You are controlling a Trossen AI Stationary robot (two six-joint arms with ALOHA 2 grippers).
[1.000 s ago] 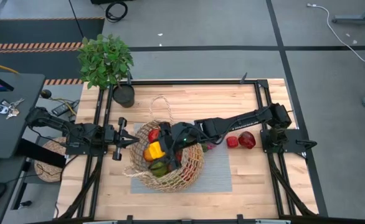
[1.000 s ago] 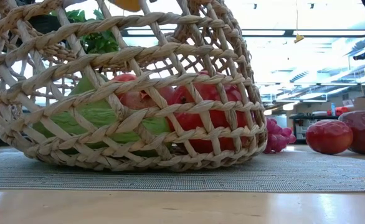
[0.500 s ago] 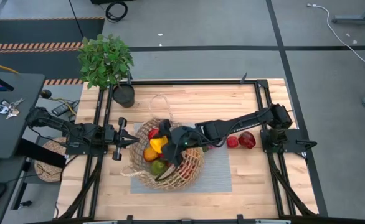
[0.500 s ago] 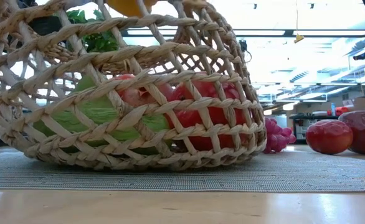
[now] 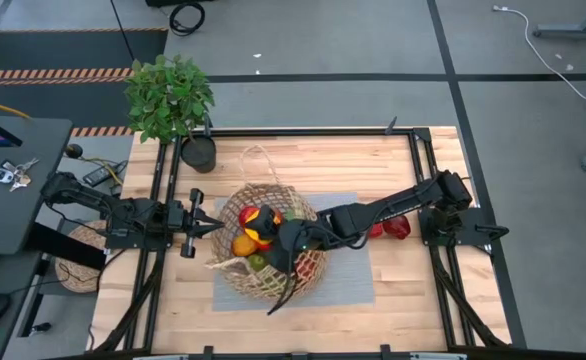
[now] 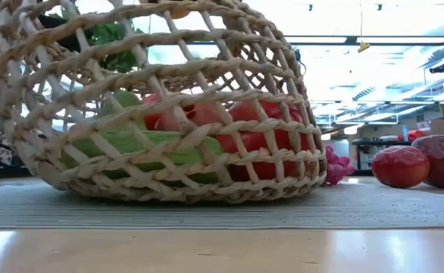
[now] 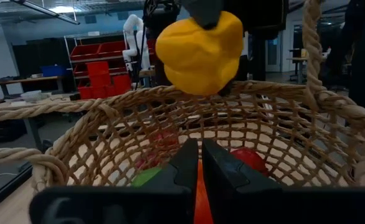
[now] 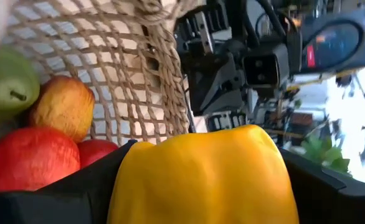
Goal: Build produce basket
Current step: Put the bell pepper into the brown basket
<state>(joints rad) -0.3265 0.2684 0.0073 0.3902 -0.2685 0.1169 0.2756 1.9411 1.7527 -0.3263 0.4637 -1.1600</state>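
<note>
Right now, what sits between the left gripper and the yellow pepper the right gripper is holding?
Only the basket's near woven rim. The left wrist view shows the shut left gripper just outside it, and the yellow pepper held by the right gripper above the basket.

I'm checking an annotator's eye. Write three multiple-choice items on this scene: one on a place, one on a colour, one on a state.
1. Where do the two red pieces of produce outside the large tan wicker basket lie?
A. on the floor
B. on the table to the basket's right in the high view
C. under the leafy potted plant

2. What colour is the pepper in the right hand?
A. yellow
B. purple
C. white

3. How is the left hand?
A. shut, empty
B. holding grapes
C. wide open

Key: 1 B, the high view shows them beside the right arm. 2 A, both wrist views show it yellow. 3 A, its fingers meet with nothing between them.
</note>
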